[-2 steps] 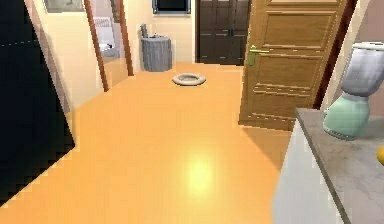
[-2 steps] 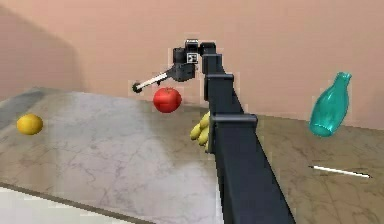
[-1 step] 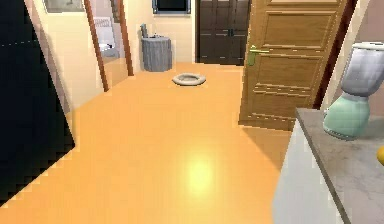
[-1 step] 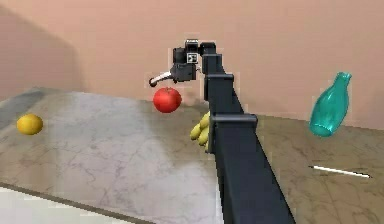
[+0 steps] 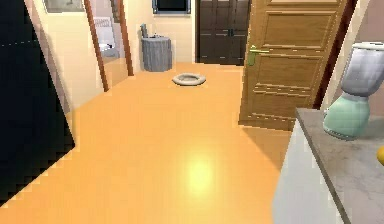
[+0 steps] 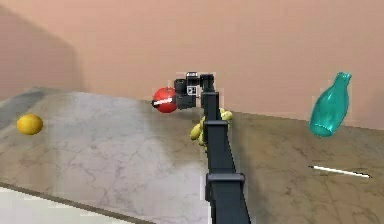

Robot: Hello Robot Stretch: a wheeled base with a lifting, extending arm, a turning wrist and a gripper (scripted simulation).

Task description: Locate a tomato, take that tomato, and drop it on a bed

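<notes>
A small red round tomato (image 6: 160,99) shows at the far back of the grey stone countertop (image 6: 100,150), against the line where the top meets the wall. The gripper (image 6: 168,99) is right at it, at the end of the dark arm (image 6: 220,150) that reaches out over the counter. I cannot tell whether the gripper holds the tomato or the tomato rests on the countertop.
On the counter lie a yellow fruit (image 6: 29,124), a yellow-green lump (image 6: 200,130) beside the arm, a teal bottle (image 6: 329,105) and a thin white utensil (image 6: 340,171). Ahead are an orange floor (image 5: 170,140), a wooden door (image 5: 290,60), a grey bin (image 5: 155,52) and a pale ring (image 5: 188,78).
</notes>
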